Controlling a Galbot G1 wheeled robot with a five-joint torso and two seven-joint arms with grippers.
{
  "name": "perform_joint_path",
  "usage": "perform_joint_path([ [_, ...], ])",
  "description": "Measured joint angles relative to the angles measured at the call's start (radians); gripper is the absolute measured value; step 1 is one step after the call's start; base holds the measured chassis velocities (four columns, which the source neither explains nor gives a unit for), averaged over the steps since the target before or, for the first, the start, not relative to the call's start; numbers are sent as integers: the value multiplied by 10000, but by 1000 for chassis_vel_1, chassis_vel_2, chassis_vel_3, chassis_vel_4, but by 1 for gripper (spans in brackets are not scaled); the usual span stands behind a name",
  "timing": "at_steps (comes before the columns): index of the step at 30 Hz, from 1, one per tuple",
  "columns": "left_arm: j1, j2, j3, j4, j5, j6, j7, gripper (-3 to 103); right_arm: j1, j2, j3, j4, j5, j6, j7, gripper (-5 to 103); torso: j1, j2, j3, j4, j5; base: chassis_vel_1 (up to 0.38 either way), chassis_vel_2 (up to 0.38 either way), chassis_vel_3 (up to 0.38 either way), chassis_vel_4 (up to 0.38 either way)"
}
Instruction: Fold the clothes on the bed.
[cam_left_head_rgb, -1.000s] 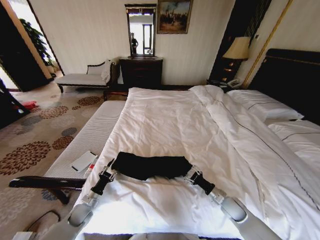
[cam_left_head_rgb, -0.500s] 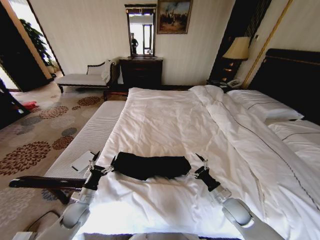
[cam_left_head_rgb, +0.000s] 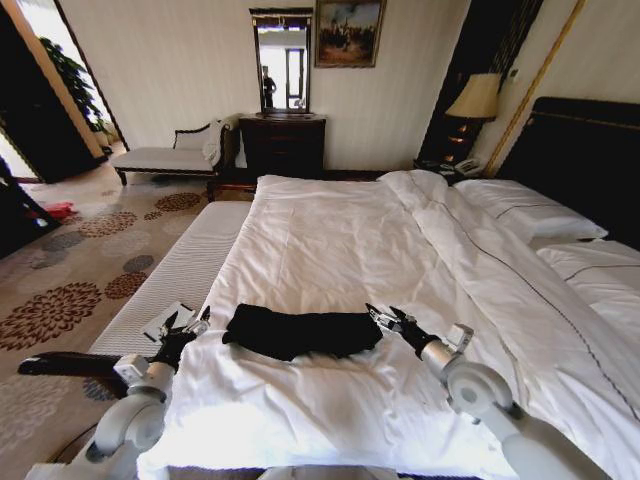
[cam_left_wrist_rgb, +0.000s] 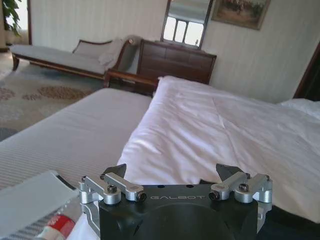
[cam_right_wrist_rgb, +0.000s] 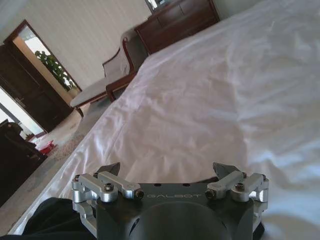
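The bed (cam_left_head_rgb: 330, 240) has a white duvet (cam_left_head_rgb: 350, 260), with pillows (cam_left_head_rgb: 530, 210) at its head; a folded black T-shirt (cam_left_head_rgb: 300, 332) (a long bundle) lies near its foot.

The clothes (cam_left_head_rgb: 298, 331) are soft, matt black cloth, lying on the bed (cam_left_head_rgb: 340, 240), whose white duvet is smooth cotton-like fabric with fine creases. Each hand, left hand (cam_left_wrist_rgb: 176, 176) and right hand (cam_right_wrist_rgb: 168, 175), has a matt black plastic body with brushed metal finger links. The headboard (cam_left_head_rgb: 585, 150) is dark wood.
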Motion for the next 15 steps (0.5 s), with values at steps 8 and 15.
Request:
perform_joint_path([
  [8, 297, 71, -54, -307, 370, 403, 628, 100, 94, -177, 98, -326, -407, -522, -178, 100, 1, -1, 1, -4, 2, 0, 0, 0, 0],
  [15, 41, 71, 270, -309, 948, 219, 562, 100, 809, -306, -976, 287, -380, -640, -414, 100, 0, 0, 0, -2, -4, 0, 0, 0, 0],
])
